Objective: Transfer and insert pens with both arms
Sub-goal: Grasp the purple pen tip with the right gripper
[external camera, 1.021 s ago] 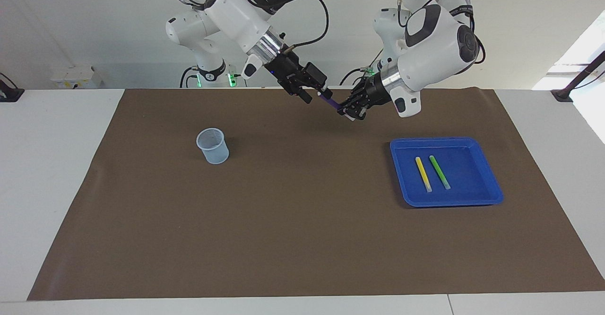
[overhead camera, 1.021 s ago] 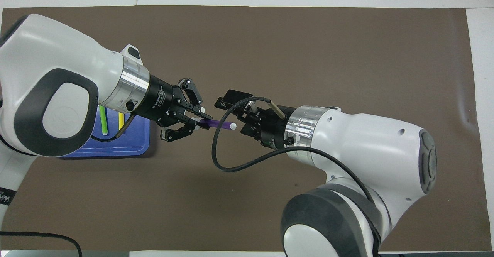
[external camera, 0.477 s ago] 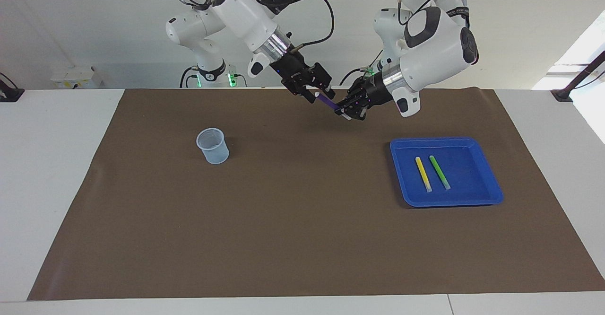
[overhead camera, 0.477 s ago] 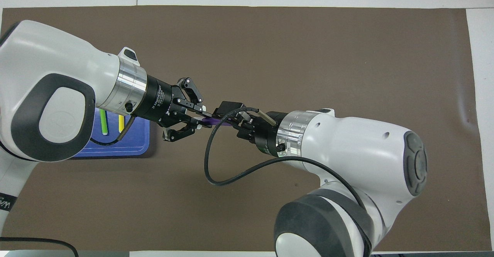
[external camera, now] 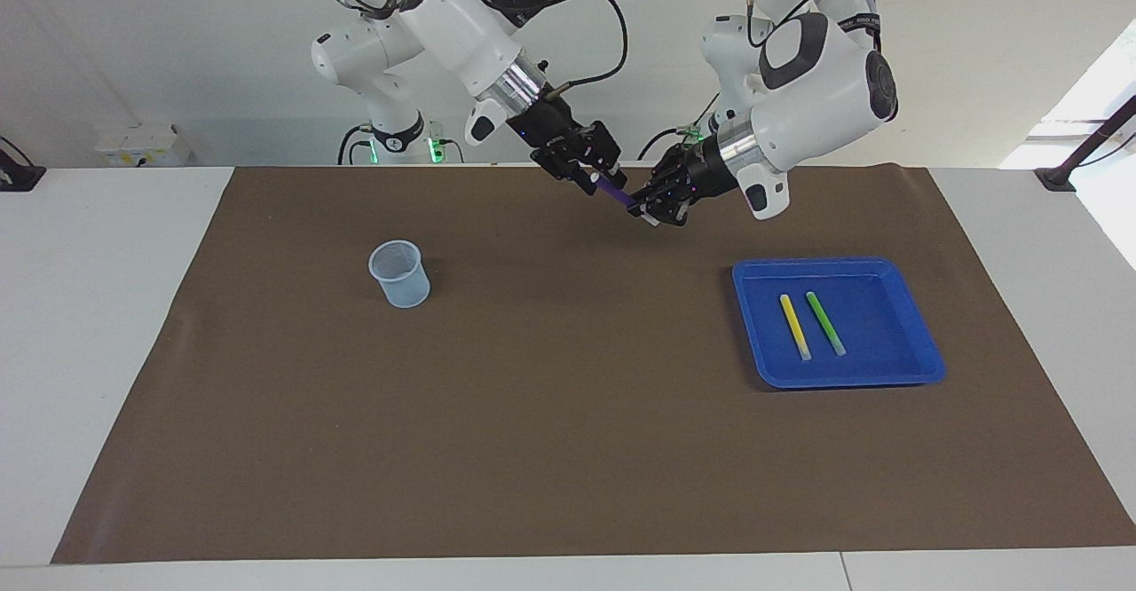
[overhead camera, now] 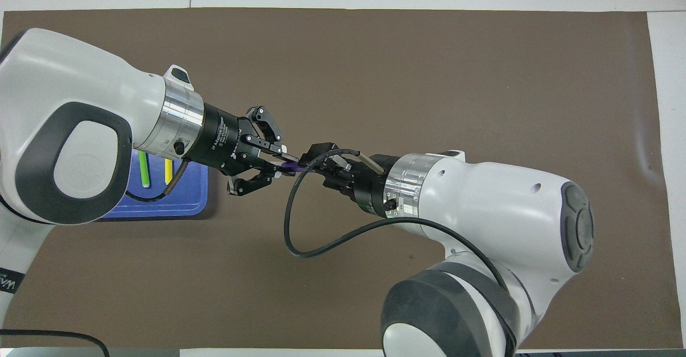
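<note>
Purple pen (external camera: pixel 614 190) midair over surface (external camera: pixel 568 449), clamped in left gripper (external camera: pixel 655 208) fingers | right gripper (external camera: pixel 593 176) at pen's free end, finger state indiscernible | yellow pen (external camera: pixel 794 327), green pen (external camera: pixel 825 323) in blue tray (external camera: pixel 919 347)

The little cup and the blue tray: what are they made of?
Cup: probably thin plastic, pale blue and translucent, since the mat's brown shows dimly through its wall. Tray: apparently moulded plastic, one even blue with a smooth, slightly glossy raised rim. The look alone cannot confirm either.
</note>
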Action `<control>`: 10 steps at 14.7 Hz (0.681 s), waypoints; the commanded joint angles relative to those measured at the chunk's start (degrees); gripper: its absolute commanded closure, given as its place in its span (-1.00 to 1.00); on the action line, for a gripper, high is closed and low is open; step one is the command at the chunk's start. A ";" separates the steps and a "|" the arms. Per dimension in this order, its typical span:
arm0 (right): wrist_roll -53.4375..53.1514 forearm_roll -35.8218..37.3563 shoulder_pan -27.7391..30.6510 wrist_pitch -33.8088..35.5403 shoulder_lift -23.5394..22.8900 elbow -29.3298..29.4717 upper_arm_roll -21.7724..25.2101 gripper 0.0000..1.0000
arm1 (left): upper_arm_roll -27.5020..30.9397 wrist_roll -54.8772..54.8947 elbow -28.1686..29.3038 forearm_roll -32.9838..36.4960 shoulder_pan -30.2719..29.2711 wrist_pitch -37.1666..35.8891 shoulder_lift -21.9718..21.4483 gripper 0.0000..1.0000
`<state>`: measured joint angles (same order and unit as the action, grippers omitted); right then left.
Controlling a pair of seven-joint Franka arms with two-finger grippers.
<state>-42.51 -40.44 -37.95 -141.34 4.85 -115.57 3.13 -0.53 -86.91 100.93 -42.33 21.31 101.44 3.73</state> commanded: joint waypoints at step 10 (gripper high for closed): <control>0.05 0.89 0.43 1.06 0.08 0.52 0.03 1.00 | 0.71 -1.77 1.99 -1.97 0.93 2.44 -1.54 1.00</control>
<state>-42.49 -40.40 -37.89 -141.40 4.84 -115.09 3.32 -0.54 -87.53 101.20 -43.12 21.44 101.94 3.73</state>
